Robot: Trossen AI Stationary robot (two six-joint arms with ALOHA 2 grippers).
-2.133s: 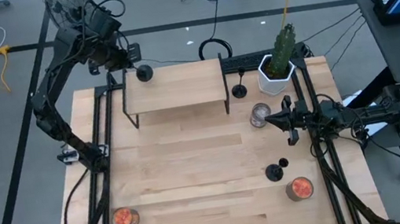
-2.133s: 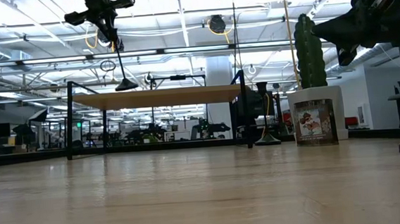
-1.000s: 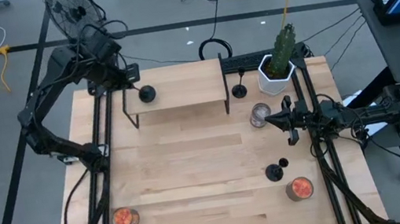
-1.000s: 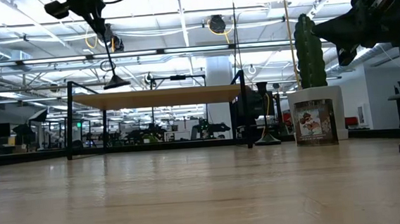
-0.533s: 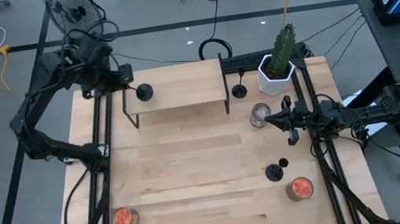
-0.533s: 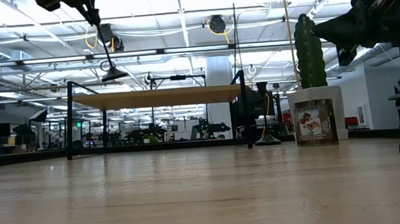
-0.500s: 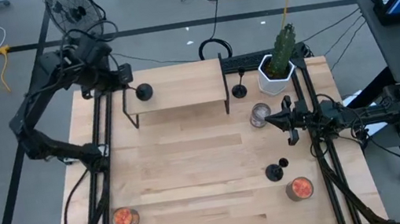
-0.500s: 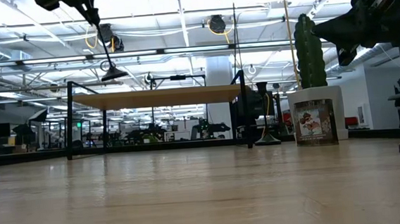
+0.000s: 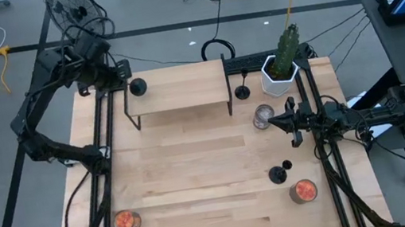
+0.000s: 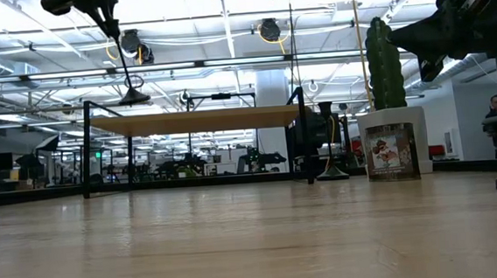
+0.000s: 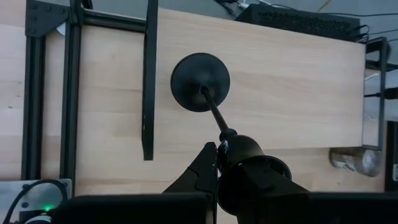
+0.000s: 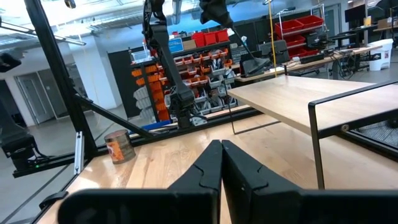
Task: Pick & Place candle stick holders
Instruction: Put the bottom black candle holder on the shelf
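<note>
The left end effector (image 11: 219,152) was clenched on a candle stick holder (image 9: 136,86), holding it above the raised shelf (image 9: 182,84) near the counter's far-left corner; the right end effector (image 9: 275,122), clenched empty, waited at the right edge.

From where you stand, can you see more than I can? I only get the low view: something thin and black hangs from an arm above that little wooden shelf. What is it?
Observer: A candle stick holder, disc base downward; the left gripper is shut on its top end.
Operator: Is it resting on the shelf?
Observer: The left wrist view shows it over the shelf's left end; contact is unclear.
Operator: Are there others?
Observer: Two on the table: one beside the cactus pot, one near the right gripper, which is shut and empty.
</note>
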